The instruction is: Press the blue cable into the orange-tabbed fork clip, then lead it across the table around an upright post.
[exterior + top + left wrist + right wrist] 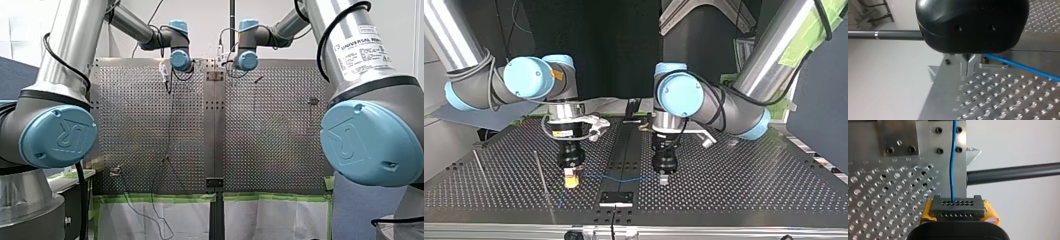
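The blue cable [616, 176] stretches low over the perforated table [734, 185] between my two grippers. At the top view's left, my right gripper [570, 181] points down, its yellow pads [927, 211] shut on the blue cable [952, 170], which leads off to the right from them. To its right, my left gripper [664, 178] also points down. Its metal fingers [967, 67] are pressed together just above the plate, and the blue cable [1023, 67] runs off from beside them. Two thin upright posts [542, 175] [479, 167] stand to the left of my right gripper. A small clip with a reddish tab [116, 171] sits near the table's edge.
A dark centre strip [624, 150] splits the table, with a black plate [616, 197] at its near end in the top view. A dark horizontal rod [1013, 173] crosses beyond the table edge. Green tape [155, 198] lines the table's edge in the front view.
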Controlling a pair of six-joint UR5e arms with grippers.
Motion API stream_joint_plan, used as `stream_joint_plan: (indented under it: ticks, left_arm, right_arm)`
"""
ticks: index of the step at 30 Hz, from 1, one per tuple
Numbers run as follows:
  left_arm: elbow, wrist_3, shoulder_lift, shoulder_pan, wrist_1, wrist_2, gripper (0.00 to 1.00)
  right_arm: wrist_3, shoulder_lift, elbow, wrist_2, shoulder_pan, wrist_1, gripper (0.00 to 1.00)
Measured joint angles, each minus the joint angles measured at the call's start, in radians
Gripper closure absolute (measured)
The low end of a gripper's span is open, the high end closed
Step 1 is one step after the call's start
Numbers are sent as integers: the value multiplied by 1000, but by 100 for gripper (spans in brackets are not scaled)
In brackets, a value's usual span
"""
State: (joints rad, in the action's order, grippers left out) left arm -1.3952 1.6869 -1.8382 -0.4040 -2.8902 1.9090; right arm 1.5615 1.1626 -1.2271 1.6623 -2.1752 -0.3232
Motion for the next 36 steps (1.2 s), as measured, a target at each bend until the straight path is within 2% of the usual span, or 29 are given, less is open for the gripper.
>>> stream_joint_plan:
  ticks: [11,18,27,36]
  left_arm:
    - [94,-13,-28,-39,-75,7,100]
    - [151,-15,-41,-60,-96,14,100]
    - [219,-27,-93,-93,-101,34,100]
    - [302,-34,-164,-131,-140,52,100]
  right_arm:
    - [4,5,-1,1,36,16,100]
    - [10,10,0,1,68,22,100]
    - [21,27,0,-1,109,28,100]
    - [28,30,-1,-1,144,45,100]
